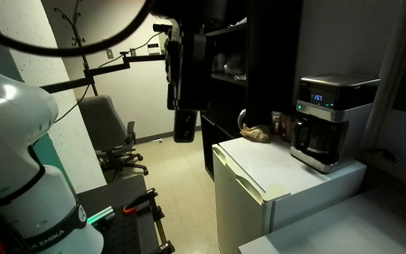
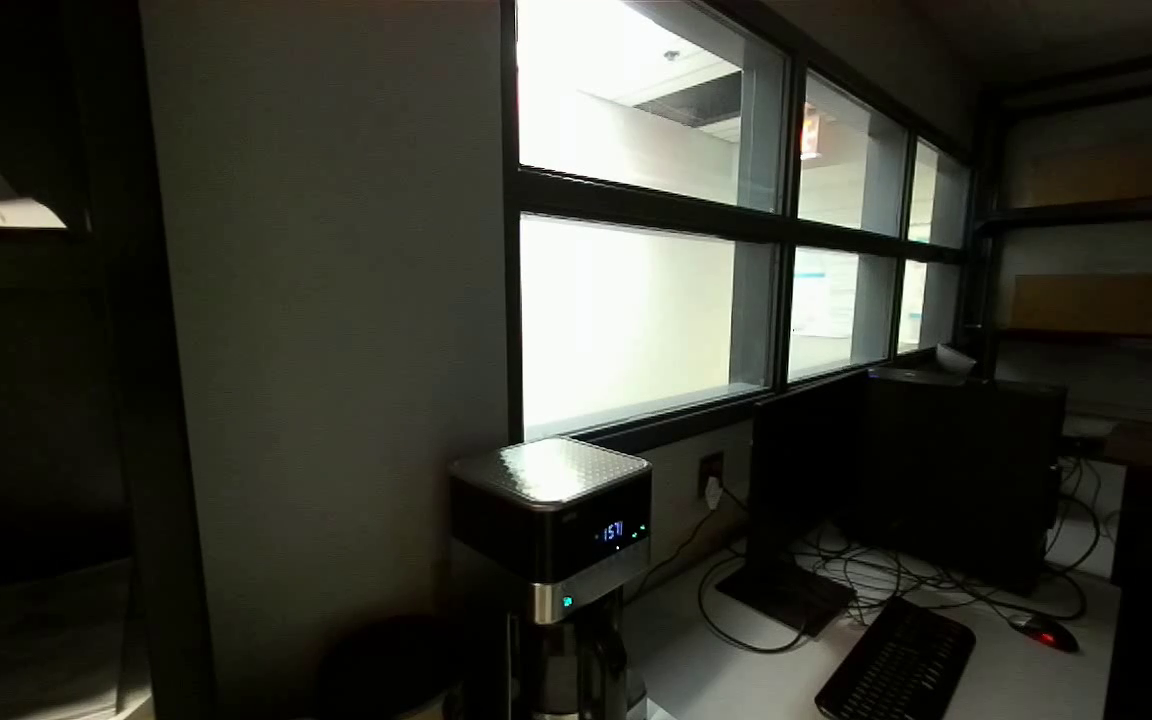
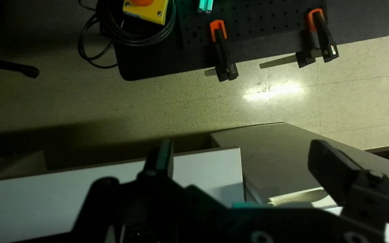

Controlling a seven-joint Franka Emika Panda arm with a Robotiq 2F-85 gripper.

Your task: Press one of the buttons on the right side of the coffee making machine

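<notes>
1. Black and silver, the coffee maker stood upright on the white fridge, its display lit in both exterior views.
2. Nothing showed a press under way: the jaws hung in mid-air, well apart from the coffee maker, so the task looked to be at its very start.
3. Reaching across, lining up and pressing seemed all left to do; the right-side buttons were too small to tell one from another.
4. In the wrist view the jaws stood wide apart, with nothing held between them.
5. Counted up: one coffee maker, one coffee pot seated in it, one fridge, one paper bag, one office chair.
6. On the counter in an exterior view lay one keyboard and one mouse; the wrist view showed two orange-tipped clamps.
</notes>
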